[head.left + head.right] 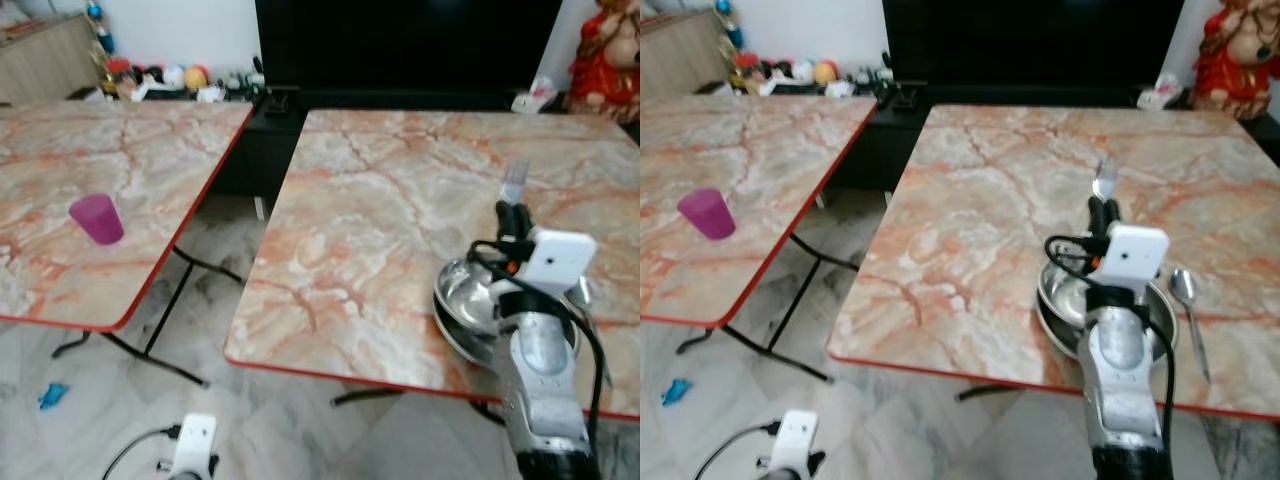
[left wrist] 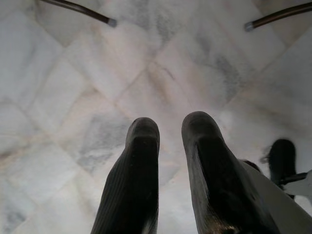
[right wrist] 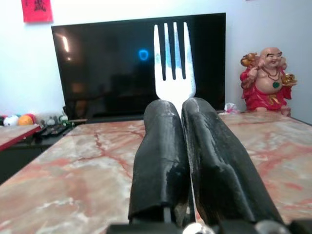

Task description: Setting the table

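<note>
My right gripper [image 1: 514, 212] is shut on a silver fork [image 3: 174, 58], whose tines stick out past the fingertips. It hovers over the right marble table [image 1: 380, 200], just beyond a steel bowl [image 1: 1065, 300] that stands near the table's front edge. A spoon [image 1: 1188, 300] lies on the table right of the bowl. A purple cup [image 1: 97, 218] stands on the left marble table [image 1: 150, 160]. My left gripper [image 2: 168, 134] hangs low over the tiled floor, its fingers slightly apart with nothing between them.
A gap of tiled floor [image 1: 210, 300] with folding table legs separates the two tables. A dark TV [image 3: 122, 63] and cabinet stand behind them, a red figurine [image 3: 265, 80] at the back right. A small blue object [image 1: 52, 395] lies on the floor.
</note>
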`<state>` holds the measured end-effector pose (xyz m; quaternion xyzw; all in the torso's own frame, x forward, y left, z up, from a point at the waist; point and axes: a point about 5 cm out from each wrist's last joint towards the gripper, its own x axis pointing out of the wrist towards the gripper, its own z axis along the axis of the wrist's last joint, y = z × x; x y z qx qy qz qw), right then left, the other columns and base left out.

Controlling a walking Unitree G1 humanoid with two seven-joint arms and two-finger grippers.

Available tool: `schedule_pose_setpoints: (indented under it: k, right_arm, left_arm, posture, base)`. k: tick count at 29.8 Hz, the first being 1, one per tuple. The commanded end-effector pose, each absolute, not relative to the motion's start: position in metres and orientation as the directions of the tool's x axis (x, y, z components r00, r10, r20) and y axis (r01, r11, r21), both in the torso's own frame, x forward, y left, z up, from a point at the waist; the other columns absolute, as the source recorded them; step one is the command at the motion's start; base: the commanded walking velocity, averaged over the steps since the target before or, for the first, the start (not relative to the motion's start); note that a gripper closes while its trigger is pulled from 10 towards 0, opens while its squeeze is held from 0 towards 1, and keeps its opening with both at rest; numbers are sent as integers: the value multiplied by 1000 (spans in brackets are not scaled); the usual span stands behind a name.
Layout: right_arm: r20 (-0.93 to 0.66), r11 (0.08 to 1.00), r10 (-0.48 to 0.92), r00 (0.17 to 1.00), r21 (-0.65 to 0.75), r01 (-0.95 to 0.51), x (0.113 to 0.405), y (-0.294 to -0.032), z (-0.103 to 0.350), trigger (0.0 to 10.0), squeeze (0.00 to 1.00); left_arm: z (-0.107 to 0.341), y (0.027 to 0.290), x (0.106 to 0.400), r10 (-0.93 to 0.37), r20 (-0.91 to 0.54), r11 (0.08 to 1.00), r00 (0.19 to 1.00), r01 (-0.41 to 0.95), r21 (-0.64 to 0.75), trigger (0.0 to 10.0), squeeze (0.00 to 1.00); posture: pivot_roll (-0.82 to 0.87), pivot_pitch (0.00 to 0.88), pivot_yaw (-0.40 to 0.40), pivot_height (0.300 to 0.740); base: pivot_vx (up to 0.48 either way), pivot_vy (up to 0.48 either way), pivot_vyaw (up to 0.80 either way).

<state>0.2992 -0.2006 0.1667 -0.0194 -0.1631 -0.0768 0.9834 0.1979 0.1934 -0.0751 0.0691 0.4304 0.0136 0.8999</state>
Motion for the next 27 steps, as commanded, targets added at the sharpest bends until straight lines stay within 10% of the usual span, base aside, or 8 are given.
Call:
schedule_pose_setpoints:
  k: [1, 27]
  right_arm:
    - [337, 990, -131, 932, -7, 141, 301, -195, 171, 10000, 0]
    - [318, 987, -157, 935, 13, 161, 302, -197, 169, 10000, 0]
  left_arm:
    - [-76, 201, 194, 100, -784, 987, 612, 36, 154, 10000, 0]
    - [-76, 201, 194, 97, -785, 987, 612, 39, 153, 10000, 0]
  posture:
    - [5, 0, 22, 740]
    - [9, 0, 24, 740]
  base:
    - [0, -251, 0]
    - [0, -242, -123]
